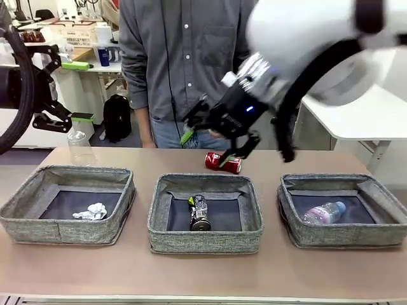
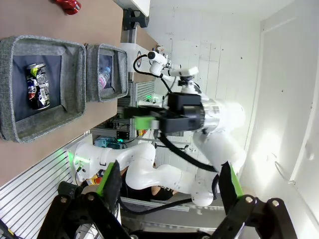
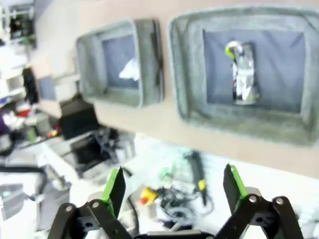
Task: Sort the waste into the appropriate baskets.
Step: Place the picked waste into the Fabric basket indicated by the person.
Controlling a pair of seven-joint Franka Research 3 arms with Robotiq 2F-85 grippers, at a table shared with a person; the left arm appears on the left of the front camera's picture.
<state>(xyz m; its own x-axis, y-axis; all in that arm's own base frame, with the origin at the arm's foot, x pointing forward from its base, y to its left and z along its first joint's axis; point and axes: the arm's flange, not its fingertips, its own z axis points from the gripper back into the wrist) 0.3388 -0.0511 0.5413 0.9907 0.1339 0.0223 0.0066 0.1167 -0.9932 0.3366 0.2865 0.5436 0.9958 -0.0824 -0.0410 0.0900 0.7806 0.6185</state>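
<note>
baskets [image 1: 205, 243]: three, grey woven, in a row.
right gripper [image 1: 206, 147]: spread, near red can [image 1: 222, 162].
left gripper [image 2: 169, 191]: spread, raised at left.
bottle [image 1: 323, 213]: clear, blue-capped, right basket.
red can: crushed, on table [image 1: 127, 267] behind middle basket.
dark can [image 1: 200, 213]: crushed, middle basket.

The front view is brightly and evenly lit from above; only soft, shallow shadows are cast inside the baskets [image 1: 70, 170] and along their bases on the counter [image 1: 203, 273]. The right arm [image 1: 305, 32] is smeared by motion blur and nearly overexposed (its white shell is washed out close to the lens). In the left wrist view a bright patch of glare is seen on the wall [image 2: 271, 144], and straight edges are bowed by the wide lens. The right wrist view is blurred throughout, the middle basket [image 3: 182, 74] included.
</note>
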